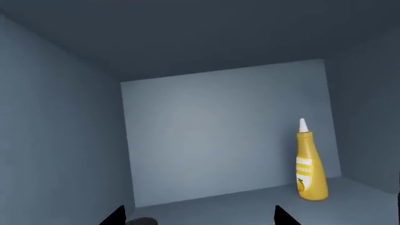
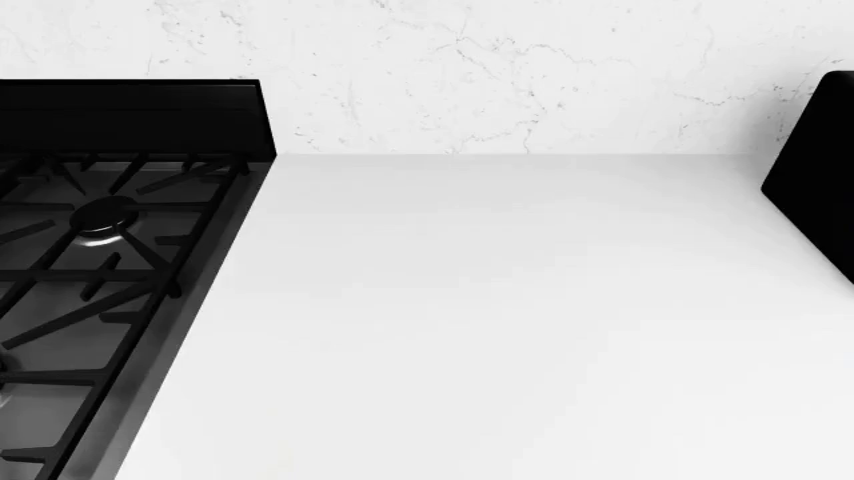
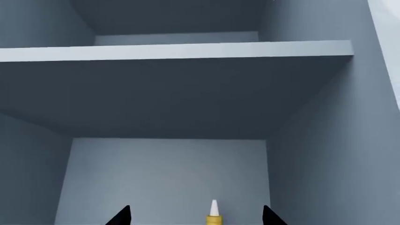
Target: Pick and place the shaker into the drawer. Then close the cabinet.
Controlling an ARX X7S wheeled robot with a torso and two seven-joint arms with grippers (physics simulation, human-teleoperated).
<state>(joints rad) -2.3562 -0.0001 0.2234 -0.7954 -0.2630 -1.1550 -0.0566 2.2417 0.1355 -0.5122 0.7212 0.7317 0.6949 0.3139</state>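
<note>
Looking into a blue-grey cabinet compartment, both wrist cameras show the same interior while the head camera shows only a bare white worktop, a black gas hob at its left, a marbled backsplash and the edge of a black appliance at its right. Neither arm appears in the head view. The left gripper shows as two dark fingertips set wide apart with clear space between them; a dim rounded shape lies beside one tip at the frame edge, too cropped to identify. The right gripper likewise stands wide and holds nothing, aimed below a horizontal shelf. A yellow squeeze bottle with a white nozzle stands upright on the compartment floor near the back wall; its nozzle tip also rises between the right gripper's fingertips in that wrist view, farther off and apart from them. The shaker cannot be seen in any view, and the drawer cannot be told from these pictures, since what is in sight reads as a shelved cupboard. The step in hand is judged to be an early one: locating the shaker, with no grasp made. The next move probably calls for bringing the shaker into view, then centring an open gripper around it, clear of the bottle.
</note>
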